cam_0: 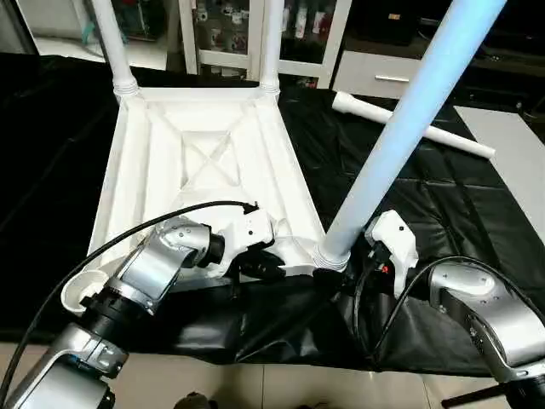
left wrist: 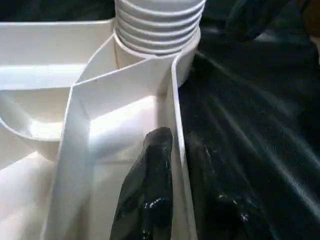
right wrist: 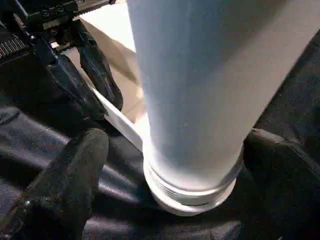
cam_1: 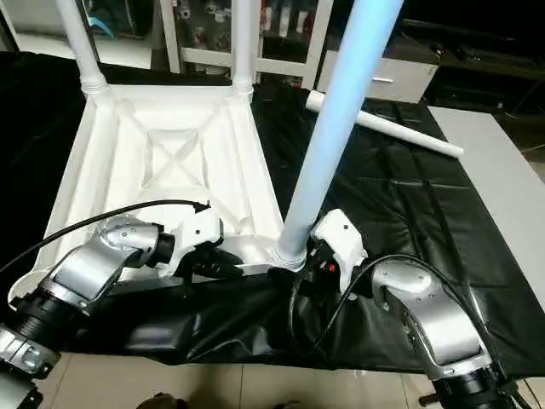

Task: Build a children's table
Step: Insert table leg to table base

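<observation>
The children's table top [cam_0: 119, 170] lies upside down on a black cloth, its X ribs facing up. Two white legs [cam_0: 115, 51] [cam_0: 271, 43] stand in the far corner sockets. A third leg [cam_0: 400, 128] leans in the near right socket [cam_0: 330, 254]. My right gripper [cam_0: 345, 266] is open, with a finger [right wrist: 65, 190] on either side of that leg's base and not touching it. My left gripper [cam_0: 271, 266] is on the near rim, one finger [left wrist: 150, 190] inside the rim wall and the other outside. The near left socket [cam_0: 81, 290] is empty. A fourth leg [cam_0: 460, 141] lies on the cloth at the far right.
The black cloth [cam_0: 443, 204] covers the work surface and hangs over its near edge above a tiled floor. Behind stand a white shelf unit [cam_0: 221, 34] and a white drawer front [cam_0: 383, 77]. A grey panel [cam_0: 511, 145] lies at the right.
</observation>
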Controlling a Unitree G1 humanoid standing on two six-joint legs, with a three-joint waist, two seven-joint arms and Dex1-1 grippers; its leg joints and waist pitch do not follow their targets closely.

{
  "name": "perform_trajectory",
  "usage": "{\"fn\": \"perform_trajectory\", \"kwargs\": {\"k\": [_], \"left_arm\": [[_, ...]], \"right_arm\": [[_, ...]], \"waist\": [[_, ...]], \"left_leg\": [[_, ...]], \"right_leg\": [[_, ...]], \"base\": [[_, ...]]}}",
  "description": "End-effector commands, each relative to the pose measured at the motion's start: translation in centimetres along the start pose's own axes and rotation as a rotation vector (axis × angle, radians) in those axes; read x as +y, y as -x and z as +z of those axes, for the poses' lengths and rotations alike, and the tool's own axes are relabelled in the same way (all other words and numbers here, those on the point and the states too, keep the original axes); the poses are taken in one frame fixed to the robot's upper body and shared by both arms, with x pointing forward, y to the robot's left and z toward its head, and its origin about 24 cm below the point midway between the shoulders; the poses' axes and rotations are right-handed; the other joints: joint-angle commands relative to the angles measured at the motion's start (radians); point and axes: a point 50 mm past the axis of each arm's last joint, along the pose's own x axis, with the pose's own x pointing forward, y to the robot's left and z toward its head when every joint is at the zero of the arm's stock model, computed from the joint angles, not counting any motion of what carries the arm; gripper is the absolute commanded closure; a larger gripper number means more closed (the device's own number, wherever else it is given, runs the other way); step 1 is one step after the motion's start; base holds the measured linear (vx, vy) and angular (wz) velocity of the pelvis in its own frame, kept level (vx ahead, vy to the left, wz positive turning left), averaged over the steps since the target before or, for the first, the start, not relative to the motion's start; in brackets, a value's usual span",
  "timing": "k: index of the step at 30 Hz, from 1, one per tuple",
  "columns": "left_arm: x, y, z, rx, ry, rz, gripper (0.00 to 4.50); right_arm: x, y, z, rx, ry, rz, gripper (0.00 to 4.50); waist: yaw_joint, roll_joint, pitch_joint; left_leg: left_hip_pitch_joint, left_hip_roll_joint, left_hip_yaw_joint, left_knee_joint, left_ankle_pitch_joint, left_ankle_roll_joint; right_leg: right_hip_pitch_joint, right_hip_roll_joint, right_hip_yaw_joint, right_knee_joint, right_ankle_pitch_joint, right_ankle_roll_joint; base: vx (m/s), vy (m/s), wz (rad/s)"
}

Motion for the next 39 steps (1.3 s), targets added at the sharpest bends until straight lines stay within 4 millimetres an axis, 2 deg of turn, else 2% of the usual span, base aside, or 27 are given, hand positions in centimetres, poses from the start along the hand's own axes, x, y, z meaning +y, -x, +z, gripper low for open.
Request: {"fn": "perform_trajectory", "kwargs": {"k": [1, 7, 9, 12, 15, 18, 20, 25, 29, 32, 38, 39], "left_arm": [[-0.6, -0.7, -1.6, 0.085, 0.050, -0.020, 3.82], [-0.4, -0.8, -1.3, 0.087, 0.049, -0.012, 3.82], [-0.4, -0.8, -1.2, 0.083, 0.054, -0.013, 4.09], [-0.4, -0.8, -1.2, 0.080, 0.059, -0.017, 4.22], [-0.5, -0.8, -1.3, 0.086, 0.054, -0.028, 4.50], [-0.5, -0.7, -1.3, 0.098, 0.031, -0.031, 4.50], [-0.6, -0.6, -1.2, 0.106, 0.003, -0.042, 4.50], [-1.2, -0.6, -1.0, 0.106, -0.082, -0.099, 4.50], [-1.4, -0.5, -1.0, 0.107, -0.094, -0.113, 4.50], [-1.4, -0.5, -1.1, 0.112, -0.092, -0.117, 4.50], [-1.5, -0.5, -1.1, 0.111, -0.093, -0.124, 4.50], [-1.5, -0.5, -1.1, 0.108, -0.092, -0.126, 4.50]], "right_arm": [[-0.3, 0.3, 0.8, -0.014, 0.019, 0.000, 0.00], [-0.4, 0.2, 0.9, -0.017, 0.022, 0.001, 0.00], [-0.4, 0.2, 1.0, -0.017, 0.023, 0.003, 0.00], [-0.5, 0.2, 1.0, -0.014, 0.023, 0.007, 0.00], [-0.4, 0.1, 0.9, -0.010, 0.024, 0.016, 0.00], [-0.3, 0.0, 0.9, 0.001, 0.021, 0.046, 0.00], [-0.3, 0.0, 0.7, 0.012, 0.024, 0.060, 0.00], [-0.5, -0.1, 0.4, 0.030, 0.026, 0.069, 0.00], [-0.6, -0.3, 0.4, 0.036, 0.031, 0.081, 0.00], [-0.6, -0.3, 0.4, 0.041, 0.037, 0.104, 0.00], [-0.6, -0.6, 0.5, 0.037, 0.037, 0.124, 0.00], [-0.6, -0.6, 0.5, 0.036, 0.036, 0.126, 0.18]], "waist": [[0.000, 0.003, -0.064], [-0.002, 0.004, -0.063], [-0.002, 0.005, -0.064], [-0.001, 0.005, -0.064], [0.000, 0.005, -0.062], [0.001, 0.006, -0.058], [0.001, 0.006, -0.058], [0.001, 0.005, -0.061], [0.004, 0.006, -0.062], [0.008, 0.006, -0.063], [0.012, 0.005, -0.060], [0.013, 0.005, -0.060]], "left_leg": [[0.015, 0.061, -0.027, -0.074, -0.120, 0.042], [0.015, 0.060, -0.027, -0.073, -0.125, 0.044], [0.017, 0.061, -0.027, -0.073, -0.125, 0.043], [0.016, 0.060, -0.026, -0.073, -0.119, 0.046], [0.017, 0.061, -0.026, -0.075, -0.146, 0.041], [0.018, 0.062, -0.028, -0.078, -0.187, 0.026], [0.017, 0.063, -0.029, -0.080, -0.191, 0.021], [0.016, 0.062, -0.030, -0.079, -0.170, 0.024], [0.016, 0.061, -0.026, -0.075, -0.127, 0.037], [0.017, 0.062, -0.026, -0.074, -0.120, 0.045], [0.018, 0.063, -0.025, -0.077, -0.140, 0.036], [0.018, 0.063, -0.026, -0.077, -0.141, 0.035]], "right_leg": [[0.041, -0.061, 0.046, -0.062, -0.102, -0.234], [0.040, -0.061, 0.046, -0.064, -0.115, -0.235], [0.039, -0.061, 0.046, -0.064, -0.114, -0.236], [0.040, -0.060, 0.045, -0.062, -0.101, -0.240], [0.038, -0.061, 0.046, -0.068, -0.139, -0.235], [0.034, -0.061, 0.046, -0.075, -0.205, -0.218], [0.034, -0.062, 0.046, -0.076, -0.217, -0.209], [0.034, -0.061, 0.046, -0.071, -0.178, -0.209], [0.036, -0.059, 0.045, -0.062, -0.104, -0.232], [0.037, -0.060, 0.045, -0.060, -0.088, -0.241], [0.035, -0.061, 0.045, -0.065, -0.133, -0.235], [0.035, -0.061, 0.045, -0.065, -0.134, -0.234]], "base": [[0.000, 0.000, 0.00], [0.000, 0.000, 0.00], [0.000, 0.000, 0.00], [0.000, 0.000, 0.00], [0.000, 0.000, 0.00], [0.000, 0.000, 0.00], [0.000, 0.000, 0.00], [0.000, 0.000, 0.00], [0.000, 0.000, 0.00], [0.000, 0.000, 0.00], [0.000, 0.000, 0.00], [0.000, 0.000, 0.00]]}}
